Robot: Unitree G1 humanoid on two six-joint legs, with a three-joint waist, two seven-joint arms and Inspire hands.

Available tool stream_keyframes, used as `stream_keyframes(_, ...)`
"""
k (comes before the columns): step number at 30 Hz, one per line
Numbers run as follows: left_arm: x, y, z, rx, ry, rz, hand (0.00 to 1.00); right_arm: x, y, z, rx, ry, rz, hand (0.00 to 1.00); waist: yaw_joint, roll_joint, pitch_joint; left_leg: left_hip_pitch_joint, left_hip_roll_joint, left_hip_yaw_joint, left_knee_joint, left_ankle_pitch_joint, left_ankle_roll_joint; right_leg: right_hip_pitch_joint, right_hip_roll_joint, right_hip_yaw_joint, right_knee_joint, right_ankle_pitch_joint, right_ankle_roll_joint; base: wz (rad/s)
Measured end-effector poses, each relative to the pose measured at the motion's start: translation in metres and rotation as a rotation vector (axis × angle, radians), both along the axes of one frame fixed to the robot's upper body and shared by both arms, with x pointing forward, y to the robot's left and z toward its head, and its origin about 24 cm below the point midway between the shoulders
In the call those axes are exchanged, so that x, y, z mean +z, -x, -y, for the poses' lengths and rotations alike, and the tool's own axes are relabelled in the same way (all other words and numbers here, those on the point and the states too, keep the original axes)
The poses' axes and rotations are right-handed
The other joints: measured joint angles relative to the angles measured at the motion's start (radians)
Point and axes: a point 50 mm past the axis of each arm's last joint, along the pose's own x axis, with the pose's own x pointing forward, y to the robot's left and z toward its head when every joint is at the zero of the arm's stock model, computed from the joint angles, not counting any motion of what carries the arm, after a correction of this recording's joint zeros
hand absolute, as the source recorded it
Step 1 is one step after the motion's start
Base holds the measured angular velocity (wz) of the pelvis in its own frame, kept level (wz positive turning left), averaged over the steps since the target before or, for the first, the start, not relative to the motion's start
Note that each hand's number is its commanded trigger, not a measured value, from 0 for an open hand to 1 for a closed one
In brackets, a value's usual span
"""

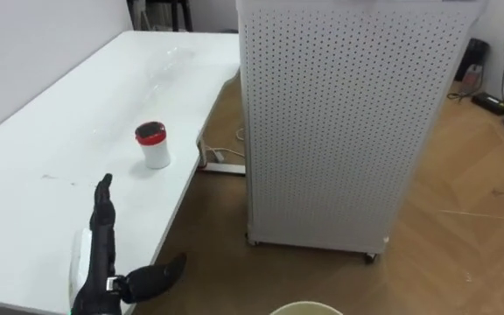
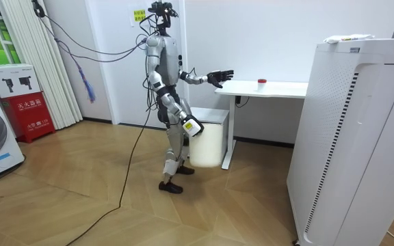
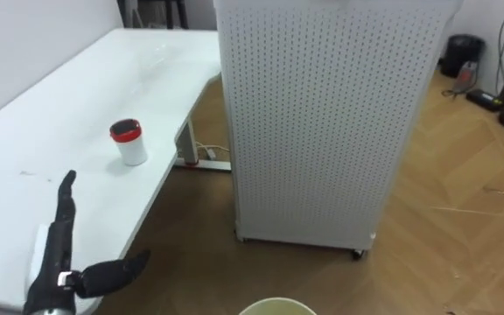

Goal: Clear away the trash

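Left hand [image 1: 101, 252] flat (thumb out), red-lidded cup [image 1: 153, 146] upright beyond, apart.

Colour rundown, quick and dirty:
- table [image 1: 51, 157]: plain white, slight sheen, no pattern
- cup [image 1: 154, 146] near table's right edge: white body, red top, dark centre
- cabinet [image 1: 339, 122]: white, whole face covered in tidy grid of small dark holes
- floor [image 1: 462, 219]: warm brown wood, herringbone planks
- left hand [image 1: 101, 258] over table's near edge: black
- bin [image 2: 206, 142] at robot's hip: creamy white
- box [image 2: 29, 113]: red with white lettering
- curtains [image 2: 36, 61]: off-white, vertical folds
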Motion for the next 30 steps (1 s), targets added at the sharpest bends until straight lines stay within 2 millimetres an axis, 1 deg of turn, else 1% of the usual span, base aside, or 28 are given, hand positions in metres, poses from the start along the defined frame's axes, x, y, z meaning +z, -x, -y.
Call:
stream_keyframes(2,0.001,0.000,-0.003,0.010,-0.009,0.004,0.00,0.001,-0.002,-0.002,-0.002,-0.014,0.010,1.00,0.003,0.001,0.0024,0.008,0.004,-0.001,0.008,0.000,-0.001,0.015,0.004,-0.026,-0.001,0.000,0.000,-0.10)
stream_keyframes(3,0.001,0.000,-0.005,0.022,-0.011,0.009,0.00,0.002,-0.003,-0.002,-0.003,-0.016,0.017,1.00,0.001,0.003,0.0043,0.008,0.006,-0.001,0.021,-0.001,-0.001,0.020,0.004,-0.028,0.000,-0.001,-0.001,-0.04)
stream_keyframes(4,0.002,0.000,-0.006,0.027,-0.012,0.011,0.00,0.002,-0.003,-0.002,-0.004,-0.018,0.019,1.00,0.000,0.003,0.0070,0.006,0.013,-0.001,0.039,-0.001,-0.001,0.025,0.004,-0.030,0.001,-0.002,-0.003,-0.10)
stream_keyframes(5,0.002,0.000,-0.008,0.036,-0.013,0.014,0.00,0.002,-0.003,-0.002,-0.003,-0.020,0.017,1.00,0.002,0.003,0.0114,-0.007,0.020,0.000,0.091,-0.005,-0.008,0.031,0.006,-0.031,0.008,-0.007,-0.006,-0.21)
stream_keyframes(6,0.003,0.000,-0.010,0.047,-0.015,0.016,0.00,0.002,-0.003,-0.002,-0.001,-0.020,0.017,1.00,0.006,0.001,0.0178,-0.027,0.028,-0.001,0.157,-0.012,-0.017,0.029,0.004,-0.035,0.028,-0.021,-0.014,-0.27)
stream_keyframes(7,0.003,0.000,-0.011,0.052,-0.016,0.017,0.00,0.002,-0.003,-0.002,-0.001,-0.019,0.018,1.00,0.010,0.002,0.0188,-0.039,0.033,-0.001,0.193,-0.018,-0.018,0.027,0.003,-0.037,0.038,-0.030,-0.018,-0.35)
stream_keyframes(8,0.003,0.000,-0.013,0.060,-0.018,0.018,0.00,0.002,-0.003,-0.001,0.000,-0.018,0.017,1.00,0.016,0.000,0.0214,-0.071,0.037,-0.004,0.274,-0.024,-0.020,0.021,0.005,-0.039,0.062,-0.060,-0.028,-0.20)
stream_keyframes(9,0.003,0.001,-0.013,0.060,-0.018,0.016,0.00,0.001,0.001,-0.001,-0.004,-0.018,0.007,1.00,0.005,0.000,0.0218,-0.093,0.049,-0.010,0.326,-0.024,-0.020,0.023,0.014,-0.039,0.075,-0.070,-0.033,-0.08)
stream_keyframes(11,0.003,0.000,-0.013,0.060,-0.016,0.017,0.00,0.000,0.004,-0.001,-0.007,-0.016,-0.001,1.00,-0.003,0.003,0.0198,-0.111,0.061,-0.015,0.358,-0.024,-0.019,0.029,0.026,-0.050,0.076,-0.074,-0.041,0.15)
stream_keyframes(13,0.002,0.001,-0.013,0.067,-0.002,0.016,0.00,0.000,0.005,0.001,-0.013,-0.008,-0.003,1.00,-0.002,0.002,0.0197,-0.133,0.066,-0.020,0.379,-0.021,-0.023,0.031,0.035,-0.042,0.079,-0.075,-0.050,0.07)
stream_keyframes(14,0.002,0.001,-0.013,0.069,0.000,0.017,0.00,-0.001,0.007,0.003,-0.020,-0.002,-0.011,1.00,-0.006,0.001,0.0193,-0.163,0.056,-0.034,0.380,-0.028,-0.026,0.030,0.036,-0.036,0.079,-0.077,-0.053,0.17)
stream_keyframes(15,0.002,0.000,-0.013,0.067,0.000,0.017,0.00,-0.001,0.008,0.004,-0.024,0.000,-0.015,1.00,-0.006,0.000,0.0201,-0.178,0.041,-0.036,0.361,-0.031,-0.023,0.030,0.035,-0.029,0.078,-0.079,-0.055,0.23)
stream_keyframes(16,0.002,0.001,-0.012,0.068,0.000,0.015,0.00,-0.001,0.009,0.007,-0.032,0.008,-0.028,1.00,0.001,-0.004,0.0223,-0.208,0.012,-0.032,0.297,-0.029,-0.021,0.030,0.025,-0.018,0.077,-0.085,-0.052,0.00)
stream_keyframes(17,0.002,0.001,-0.013,0.072,0.001,0.017,0.00,-0.002,0.010,0.008,-0.037,0.014,-0.034,1.00,0.011,-0.008,0.0237,-0.233,-0.007,-0.029,0.205,-0.009,-0.029,0.033,0.020,-0.012,0.075,-0.090,-0.048,-0.14)
stream_keyframes(18,0.002,0.001,-0.013,0.078,0.001,0.020,0.00,-0.002,0.010,0.008,-0.040,0.018,-0.036,1.00,0.023,0.000,0.0190,-0.252,-0.018,-0.029,0.104,0.050,-0.011,0.040,0.020,-0.012,0.075,-0.102,-0.043,-0.19)
stream_keyframes(19,0.002,0.001,-0.014,0.079,0.000,0.020,0.00,-0.003,0.011,0.007,-0.041,0.016,-0.039,1.00,0.026,0.005,0.0156,-0.255,-0.024,-0.029,0.086,0.085,-0.001,0.048,0.018,-0.011,0.077,-0.111,-0.038,-0.10)
stream_keyframes(20,0.002,0.001,-0.014,0.083,-0.001,0.022,0.00,-0.004,0.013,0.005,-0.039,0.011,-0.045,1.00,0.033,0.002,0.0060,-0.252,-0.036,-0.026,0.084,0.116,0.017,0.049,0.007,-0.006,0.092,-0.134,-0.023,-0.04)
stream_keyframes(21,0.003,0.001,-0.015,0.087,-0.007,0.027,0.00,-0.004,0.012,0.003,-0.036,0.002,-0.044,1.00,0.034,-0.012,-0.0022,-0.243,-0.046,-0.004,0.094,0.119,0.041,0.047,-0.010,-0.003,0.108,-0.156,-0.008,-0.10)
stream_keyframes(22,0.003,0.001,-0.015,0.089,-0.008,0.028,0.00,-0.004,0.012,0.002,-0.035,-0.002,-0.044,1.00,0.038,-0.018,-0.0031,-0.241,-0.050,0.004,0.101,0.113,0.052,0.049,-0.017,-0.004,0.109,-0.159,-0.003,-0.21)
stream_keyframes(23,0.004,0.001,-0.015,0.091,-0.006,0.031,0.00,-0.004,0.011,0.001,-0.034,-0.014,-0.041,1.00,0.051,-0.030,-0.0028,-0.236,-0.057,0.023,0.118,0.097,0.061,0.055,-0.036,-0.011,0.104,-0.165,0.009,-0.27)
stream_keyframes(24,0.004,0.001,-0.015,0.092,-0.002,0.031,0.00,-0.003,0.011,0.001,-0.039,-0.021,-0.035,1.00,0.054,-0.033,-0.0005,-0.235,-0.060,0.028,0.146,0.072,0.067,0.067,-0.045,-0.011,0.103,-0.168,0.014,-0.22)
stream_keyframes(25,0.004,0.001,-0.015,0.093,-0.002,0.030,0.00,-0.003,0.011,0.001,-0.043,-0.023,-0.035,1.00,0.056,-0.033,-0.0005,-0.234,-0.062,0.027,0.162,0.057,0.069,0.074,-0.048,-0.014,0.108,-0.170,0.018,-0.06)
stream_keyframes(26,0.005,0.000,-0.015,0.092,-0.003,0.034,0.00,-0.004,0.011,0.001,-0.051,-0.031,-0.037,1.00,0.054,-0.035,-0.0016,-0.230,-0.065,0.030,0.190,0.023,0.074,0.086,-0.057,-0.028,0.127,-0.177,0.031,0.00)
stream_keyframes(27,0.005,0.000,-0.015,0.091,-0.003,0.037,0.00,-0.003,0.010,0.000,-0.052,-0.033,-0.037,1.00,0.056,-0.038,-0.0013,-0.226,-0.069,0.031,0.200,0.007,0.077,0.084,-0.065,-0.033,0.154,-0.181,0.039,-0.04)
stream_keyframes(28,0.005,-0.001,-0.015,0.090,-0.001,0.038,0.00,-0.003,0.007,0.000,-0.051,-0.032,-0.038,1.00,0.056,-0.040,0.0026,-0.215,-0.074,0.042,0.213,-0.016,0.086,0.074,-0.085,-0.049,0.232,-0.184,0.046,-0.05)
stream_keyframes(29,0.006,-0.001,-0.014,0.088,0.000,0.038,0.00,-0.003,0.006,0.000,-0.049,-0.029,-0.038,1.00,0.056,-0.042,0.0044,-0.201,-0.079,0.052,0.232,-0.044,0.094,0.050,-0.108,-0.059,0.325,-0.178,0.058,0.00)
stream_keyframes(30,0.006,-0.001,-0.014,0.088,-0.001,0.038,0.00,-0.003,0.006,0.000,-0.050,-0.027,-0.038,1.00,0.056,-0.042,0.0045,-0.196,-0.083,0.052,0.243,-0.058,0.099,0.037,-0.119,-0.064,0.373,-0.169,0.073,0.08)
